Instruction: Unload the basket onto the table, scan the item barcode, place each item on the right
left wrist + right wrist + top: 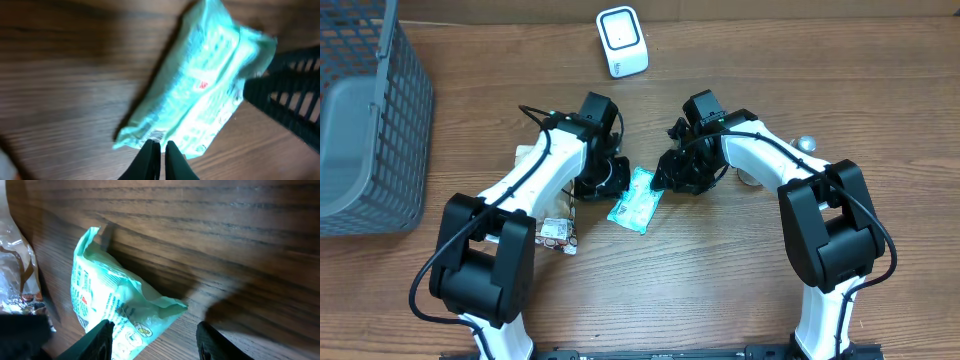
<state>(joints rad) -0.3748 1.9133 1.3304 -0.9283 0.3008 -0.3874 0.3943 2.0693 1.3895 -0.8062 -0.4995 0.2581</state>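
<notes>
A teal plastic packet (635, 200) lies flat on the wooden table between my two grippers. The white barcode scanner (622, 41) stands at the back of the table, well away from it. My left gripper (161, 149) is shut, with only a thin slit between its black fingers. Its tips sit at the near edge of the packet (200, 85), and I see nothing pinched between them. My right gripper (156, 332) is open. One crumpled end of the packet (107, 295) reaches in between its fingers (102, 336), which do not close on it.
A grey mesh basket (370, 130) fills the left edge of the table. A small printed snack packet (558, 235) lies beside the left arm, and a shiny clear wrapper (17, 255) shows near the teal packet. A small silver round object (806, 143) sits behind the right arm.
</notes>
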